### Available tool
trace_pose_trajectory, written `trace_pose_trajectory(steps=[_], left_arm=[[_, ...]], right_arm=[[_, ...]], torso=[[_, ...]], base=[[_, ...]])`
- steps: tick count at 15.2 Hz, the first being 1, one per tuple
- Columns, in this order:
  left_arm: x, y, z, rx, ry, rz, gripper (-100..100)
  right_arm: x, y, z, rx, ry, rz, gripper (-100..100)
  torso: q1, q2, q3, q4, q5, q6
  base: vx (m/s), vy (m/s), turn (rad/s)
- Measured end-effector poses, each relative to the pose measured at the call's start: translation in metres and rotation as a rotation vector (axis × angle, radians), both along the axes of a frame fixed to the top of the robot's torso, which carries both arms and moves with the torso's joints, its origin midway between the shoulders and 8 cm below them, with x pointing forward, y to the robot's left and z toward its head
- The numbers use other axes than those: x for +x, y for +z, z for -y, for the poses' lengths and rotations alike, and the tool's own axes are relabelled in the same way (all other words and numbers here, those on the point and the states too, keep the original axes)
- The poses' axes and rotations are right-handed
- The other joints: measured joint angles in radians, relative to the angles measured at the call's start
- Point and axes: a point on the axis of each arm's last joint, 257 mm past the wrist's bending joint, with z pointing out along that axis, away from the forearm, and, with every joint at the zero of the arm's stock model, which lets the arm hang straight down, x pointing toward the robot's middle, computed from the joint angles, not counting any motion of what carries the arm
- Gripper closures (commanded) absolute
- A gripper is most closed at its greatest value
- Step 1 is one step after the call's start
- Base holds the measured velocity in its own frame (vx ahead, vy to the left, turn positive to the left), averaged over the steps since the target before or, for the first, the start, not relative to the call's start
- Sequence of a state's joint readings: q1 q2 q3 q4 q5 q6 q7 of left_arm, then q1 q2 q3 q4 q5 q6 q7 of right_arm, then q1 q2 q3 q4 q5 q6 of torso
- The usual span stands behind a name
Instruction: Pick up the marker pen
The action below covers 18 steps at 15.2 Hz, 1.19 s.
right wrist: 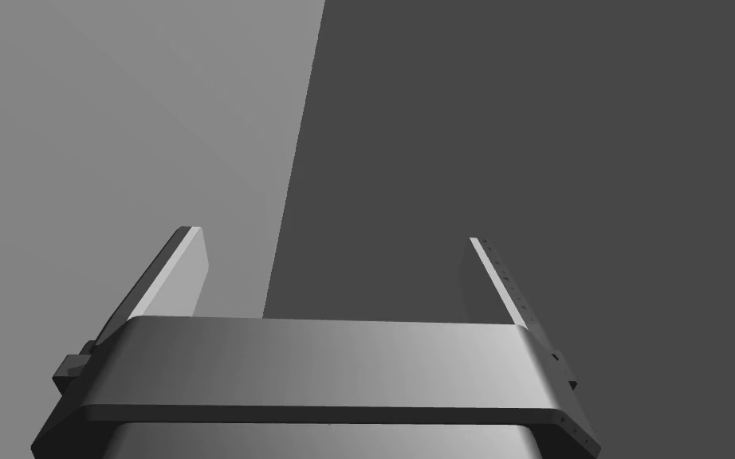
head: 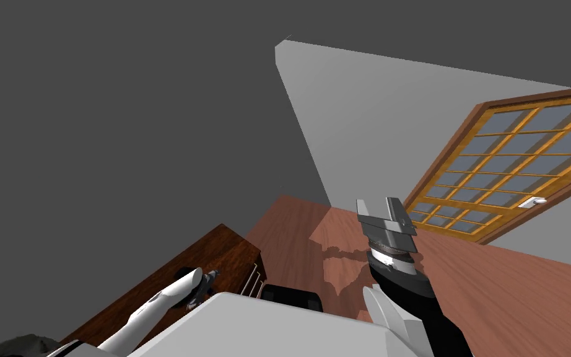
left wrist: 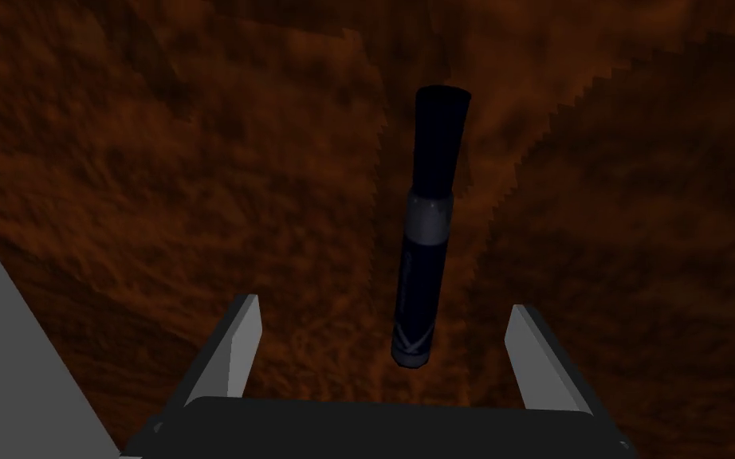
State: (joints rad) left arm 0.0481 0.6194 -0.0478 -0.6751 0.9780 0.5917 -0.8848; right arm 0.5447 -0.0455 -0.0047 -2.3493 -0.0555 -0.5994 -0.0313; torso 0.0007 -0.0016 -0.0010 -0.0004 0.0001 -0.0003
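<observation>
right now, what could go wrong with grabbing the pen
The left gripper is open with just the near end of the pen between its fingers; closing here may pinch that end, so it could swing or slip out. The pen is round and lies flat on the wooden top, so a finger brushing it might roll it away.

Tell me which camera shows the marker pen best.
Left wrist view: the whole marker pen lies on a wooden cabinet, in line with the open left gripper. The head view places that gripper low over the cabinet; the right wrist view faces away.
</observation>
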Motion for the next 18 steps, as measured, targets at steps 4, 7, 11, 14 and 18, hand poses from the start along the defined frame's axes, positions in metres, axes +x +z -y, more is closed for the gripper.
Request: trace_pose_trajectory(steps=[4,7,11,14,18], left_arm=[[-0.021,-0.007,0.001,-0.040,0.029,-0.062,-100],[-0.043,-0.010,0.006,-0.082,0.048,-0.119,-100],[-0.048,-0.020,0.021,-0.100,0.059,-0.138,-100],[-0.049,-0.030,0.036,-0.098,0.062,-0.136,-100],[-0.048,-0.033,0.040,-0.096,0.064,-0.134,100]], right_arm=[[0.000,0.000,0.000,0.000,0.000,0.000,0],[0.000,0.000,0.000,0.000,0.000,0.000,0],[0.000,0.000,0.000,0.000,0.000,0.000,0],[0.000,0.000,0.000,0.000,0.000,0.000,0],[0.000,0.000,0.000,0.000,0.000,0.000,0]], torso=[[0.000,0.000,0.000,0.000,0.000,0.001],[0.000,0.000,0.000,0.000,0.000,0.000],[0.004,0.000,0.000,0.000,0.001,0.000],[0.005,0.001,0.001,0.000,0.001,0.000],[0.000,0.001,0.000,0.000,0.000,0.000]], base=[[0.006,0.017,-0.133],[0.009,0.023,-0.128],[-0.002,0.068,-0.031],[-0.017,0.082,-0.022],[-0.004,0.016,0.000]])
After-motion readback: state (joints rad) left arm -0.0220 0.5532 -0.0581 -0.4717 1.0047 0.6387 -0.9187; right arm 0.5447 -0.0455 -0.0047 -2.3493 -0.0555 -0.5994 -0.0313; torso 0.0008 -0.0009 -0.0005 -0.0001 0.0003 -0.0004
